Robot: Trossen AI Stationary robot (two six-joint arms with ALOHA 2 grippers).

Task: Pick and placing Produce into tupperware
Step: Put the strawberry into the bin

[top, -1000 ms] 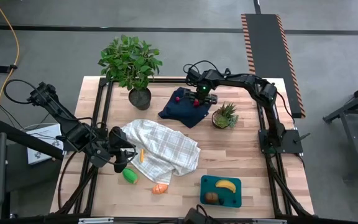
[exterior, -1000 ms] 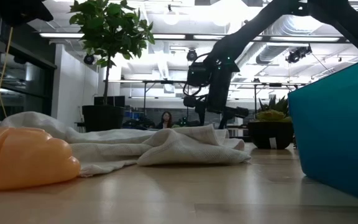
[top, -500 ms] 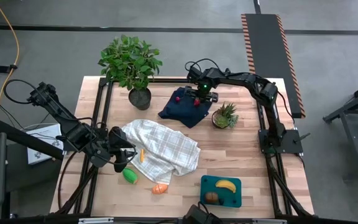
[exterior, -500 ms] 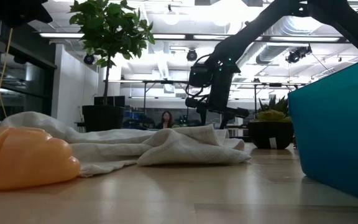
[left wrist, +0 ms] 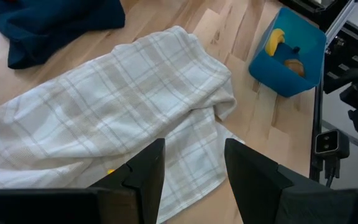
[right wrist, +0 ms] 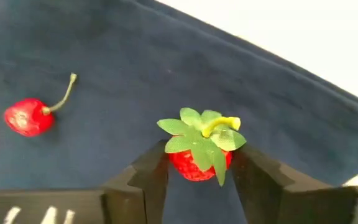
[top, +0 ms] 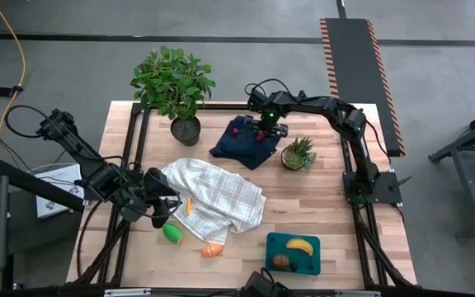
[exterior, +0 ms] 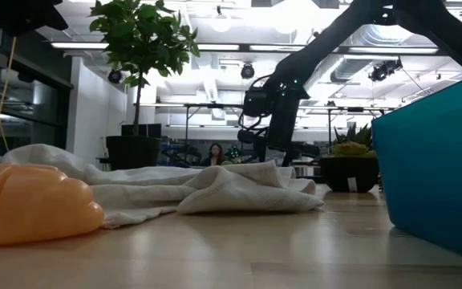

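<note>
My right gripper (right wrist: 199,171) hangs over the dark navy cloth (top: 242,144) at the table's far side, shut on a red strawberry (right wrist: 199,155). A red cherry (right wrist: 27,117) lies on the cloth beside it. The teal tupperware (top: 293,252) sits near the near edge and holds a yellow banana (top: 300,245) and a brown round piece (top: 280,261). A green piece (top: 172,233) and an orange piece (top: 212,250) lie on the wood near the checked towel (top: 217,198). A small orange piece (top: 189,205) rests on the towel. My left gripper (top: 167,213) waits open at the towel's left edge. My right gripper pinches the strawberry's red body (right wrist: 191,167) between its two fingers (right wrist: 148,180), one on each side, below the green leaves. The fingers come from above, pointing down. The strawberry sits upright with its underside on the navy cloth.
A small spiky potted plant (top: 298,153) stands just right of the navy cloth, close to my right arm. A large leafy potted plant (top: 174,82) stands at the far left. Bare wood lies between the towel and the tupperware.
My right gripper has sunk a little toward the navy cloth, staying over the same spot. Nothing else has moved.
</note>
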